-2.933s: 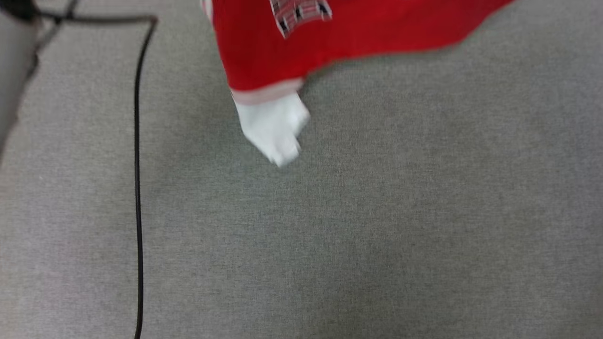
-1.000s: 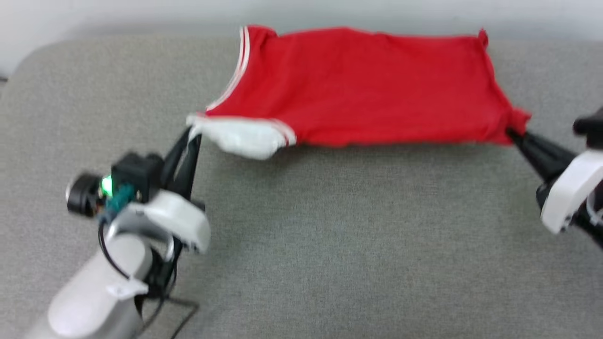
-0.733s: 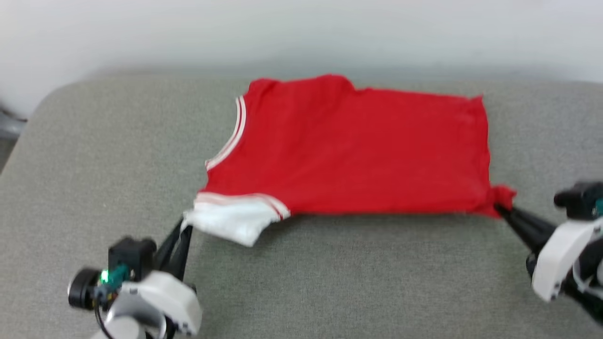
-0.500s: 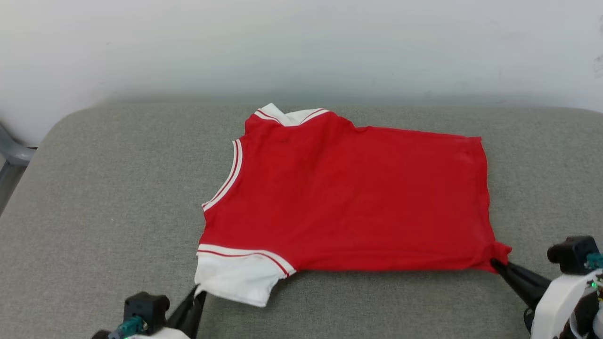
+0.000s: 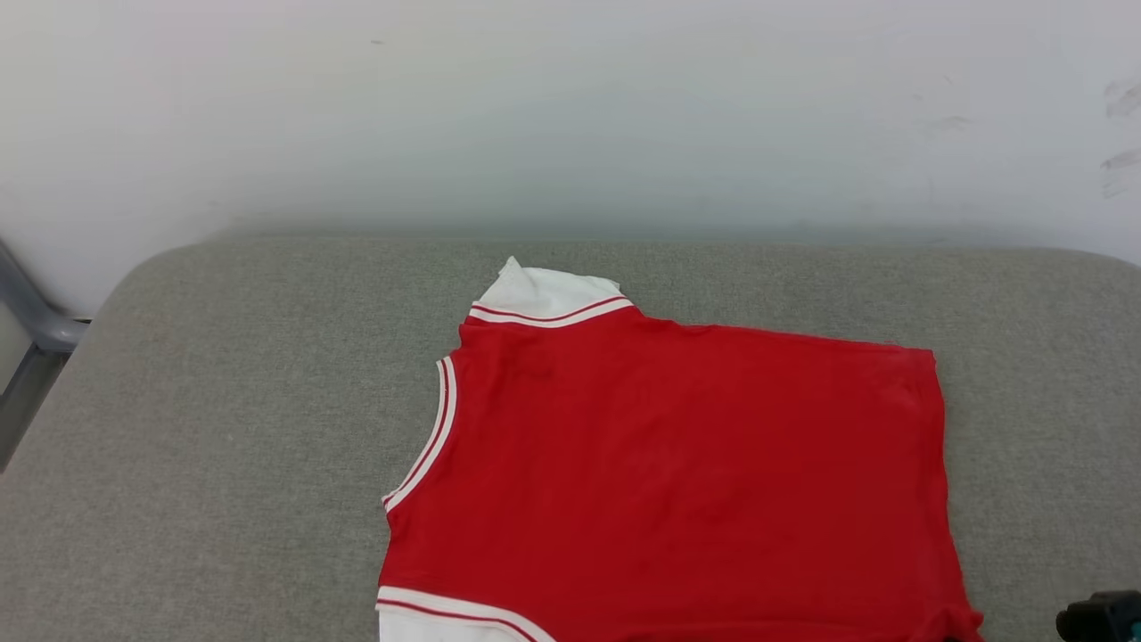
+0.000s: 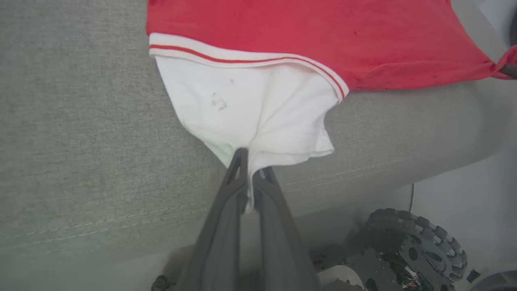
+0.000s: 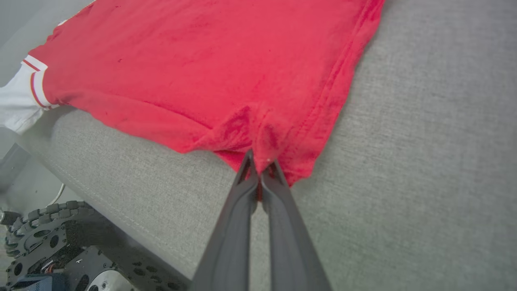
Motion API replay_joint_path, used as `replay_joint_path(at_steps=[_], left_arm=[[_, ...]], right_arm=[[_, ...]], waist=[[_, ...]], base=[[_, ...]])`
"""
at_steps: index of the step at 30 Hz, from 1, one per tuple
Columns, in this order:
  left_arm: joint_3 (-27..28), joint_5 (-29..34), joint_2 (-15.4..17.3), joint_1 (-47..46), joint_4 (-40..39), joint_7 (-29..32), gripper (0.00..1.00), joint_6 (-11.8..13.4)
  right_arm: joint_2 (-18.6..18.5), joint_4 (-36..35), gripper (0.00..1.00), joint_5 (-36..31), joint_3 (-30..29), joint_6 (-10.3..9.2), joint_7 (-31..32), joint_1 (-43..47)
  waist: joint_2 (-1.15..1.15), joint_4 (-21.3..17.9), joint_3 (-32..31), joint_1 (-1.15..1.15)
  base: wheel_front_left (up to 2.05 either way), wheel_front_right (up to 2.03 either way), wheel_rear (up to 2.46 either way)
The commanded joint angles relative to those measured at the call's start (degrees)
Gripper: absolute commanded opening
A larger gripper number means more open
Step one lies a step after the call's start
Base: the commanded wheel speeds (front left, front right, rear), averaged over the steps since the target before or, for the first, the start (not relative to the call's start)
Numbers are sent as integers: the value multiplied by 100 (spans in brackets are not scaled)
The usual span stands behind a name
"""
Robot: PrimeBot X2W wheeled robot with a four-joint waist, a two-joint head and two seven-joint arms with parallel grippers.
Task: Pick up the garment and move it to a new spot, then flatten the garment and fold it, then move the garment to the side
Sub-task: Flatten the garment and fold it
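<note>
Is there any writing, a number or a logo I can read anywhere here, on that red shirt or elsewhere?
None can be read.
The garment lies with a plain red side up: no lettering, number or logo shows on it.
The small dark marks on its white sleeve look like smudges, not text.

The garment [image 5: 677,481] is cut off at its near hem and white sleeve [image 5: 419,629] by the head view's bottom edge; a dark part [image 5: 1101,617] at lower right is cropped, unidentified.
</note>
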Motion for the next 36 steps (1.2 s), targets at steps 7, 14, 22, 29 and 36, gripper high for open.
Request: replay_joint_path(at_steps=[7,14,22,29,36], left_arm=[[22,-14,183,101,-314,13,0,-36],[105,425,213,-457,-248,-179,0,-62],[142,713,145,-1268,37,-32,0,-266],[179,918,85,-2142,423,161,0,-544],[171,1170,-120,-3082,1120,170,0,-908]], right_arm=[[-257,-367,0,-47,-315,-9,261,469],[-209,-556,0,-239,-711,-9,405,518],[-147,-778,0,-381,-1063,-9,647,303],[-48,-913,0,-498,-1330,-9,856,93],[50,-967,0,-519,-1464,-8,1057,-292]], waist=[[0,21,-15,1],[0,-30,10,1],[0,-169,130,1],[0,-306,384,1],[0,-406,776,1]], base=[[0,0,0],[0,0,0],[0,0,0],[0,0,0],[0,0,0]])
